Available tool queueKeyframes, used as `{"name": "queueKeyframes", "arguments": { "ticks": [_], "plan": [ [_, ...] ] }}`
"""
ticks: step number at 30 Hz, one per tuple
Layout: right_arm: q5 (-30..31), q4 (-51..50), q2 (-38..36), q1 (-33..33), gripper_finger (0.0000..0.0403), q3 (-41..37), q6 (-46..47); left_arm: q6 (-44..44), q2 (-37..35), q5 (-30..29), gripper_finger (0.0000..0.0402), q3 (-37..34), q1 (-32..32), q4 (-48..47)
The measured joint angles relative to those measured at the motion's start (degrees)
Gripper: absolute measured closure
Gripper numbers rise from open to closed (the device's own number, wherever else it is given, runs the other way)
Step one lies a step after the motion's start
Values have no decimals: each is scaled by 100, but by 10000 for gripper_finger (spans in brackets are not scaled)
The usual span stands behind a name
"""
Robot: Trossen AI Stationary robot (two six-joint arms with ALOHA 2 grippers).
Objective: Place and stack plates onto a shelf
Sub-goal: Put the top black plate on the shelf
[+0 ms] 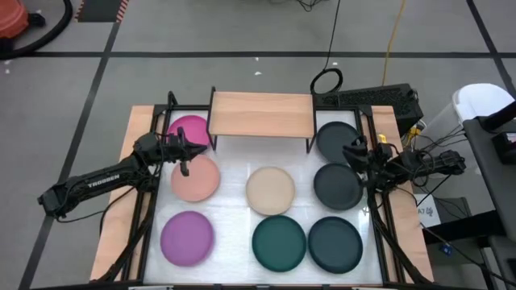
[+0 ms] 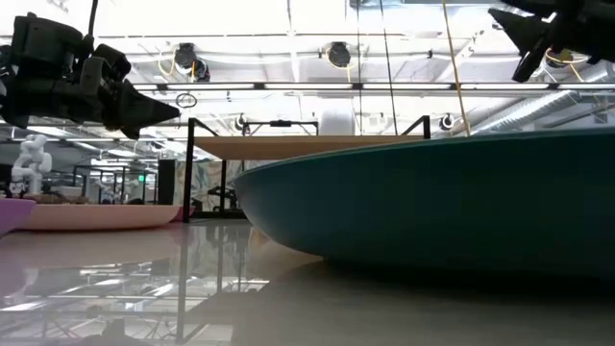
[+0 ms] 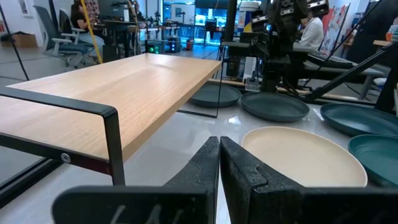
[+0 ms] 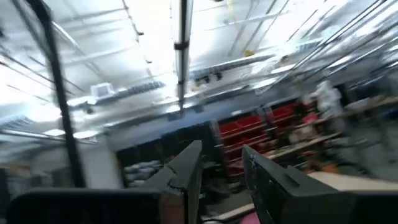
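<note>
Eight plates lie flat on the white table: magenta [image 1: 190, 130], salmon [image 1: 195, 177], purple [image 1: 187, 238], beige [image 1: 270, 190], teal-green [image 1: 279, 242], a darker teal one [image 1: 335, 244] and two charcoal ones [image 1: 338, 185] [image 1: 337, 138]. The shelf [image 1: 260, 114] stands on its black legs at the far middle with its wooden board bare. My left gripper [image 1: 196, 148] [image 3: 219, 140] is shut, raised between the magenta and salmon plates, pointing toward the shelf and the beige plate [image 3: 301, 155]. My right gripper [image 1: 352, 151] [image 4: 221, 149] hovers between the two charcoal plates, tipped upward, with its fingers a little apart.
Black frame rails [image 1: 153, 201] run along the table's left and right sides. A black cable loop [image 1: 326, 80] and a large black textured box lie behind the table, to the right of the shelf. Free table shows between the shelf's front legs [image 1: 262, 157]. People sit in the room beyond [image 3: 84, 18].
</note>
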Motion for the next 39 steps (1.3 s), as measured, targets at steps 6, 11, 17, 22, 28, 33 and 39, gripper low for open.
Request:
{"name": "queueKeyframes", "arguments": {
  "ticks": [6,11,17,22,28,33,39],
  "plan": [
    [376,-189,2,-1,303,0,-27,0,-1,2,380,0,-2,0],
    [375,-259,43,0,303,87,-54,0,-1,0,380,0,0,-1],
    [42,-1439,371,2,303,824,-258,0,-1,0,380,0,0,-2],
    [107,-2452,1017,0,303,1486,-303,0,-1,-2,380,1,-1,0],
    [262,-3049,1884,1,303,1794,-273,0,-1,-2,380,0,0,4],
    [224,-3214,2645,2,303,1792,-125,0,-1,-2,380,0,-1,7],
    [571,-3087,3108,0,303,1959,-342,0,-1,0,380,1,-2,7]
  ]
}}
